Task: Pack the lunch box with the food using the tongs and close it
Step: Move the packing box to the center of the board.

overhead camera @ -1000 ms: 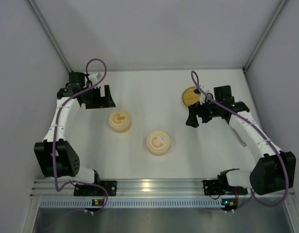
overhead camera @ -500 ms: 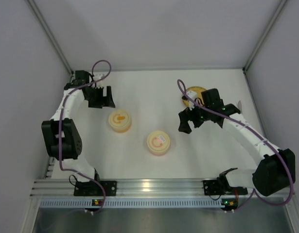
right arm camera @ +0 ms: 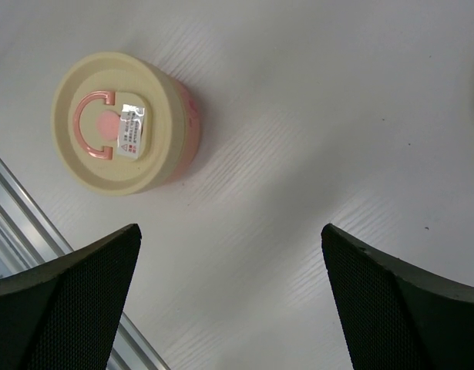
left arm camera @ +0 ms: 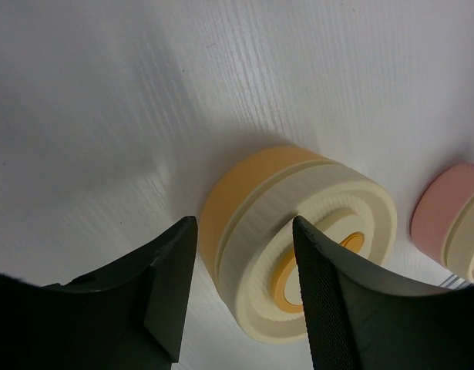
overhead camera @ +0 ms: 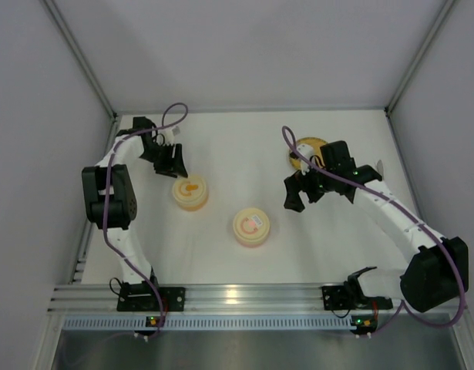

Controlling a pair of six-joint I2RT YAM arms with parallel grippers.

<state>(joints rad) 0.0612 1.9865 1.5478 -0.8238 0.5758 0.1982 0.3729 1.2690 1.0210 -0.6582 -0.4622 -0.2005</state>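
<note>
Left gripper — jaws part-open, empty, above orange-based lunch box, lid on, left-centre of table. Right gripper — jaws wide, empty, between pink-based lunch box, lid on, and woven plate.

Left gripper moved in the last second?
Yes. The left gripper shifted rightward, closing in on the cream-lidded orange round container, which stayed put.

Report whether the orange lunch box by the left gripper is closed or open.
Closed. The cream lid sits squarely on the orange lunch box, no gap showing.
</note>
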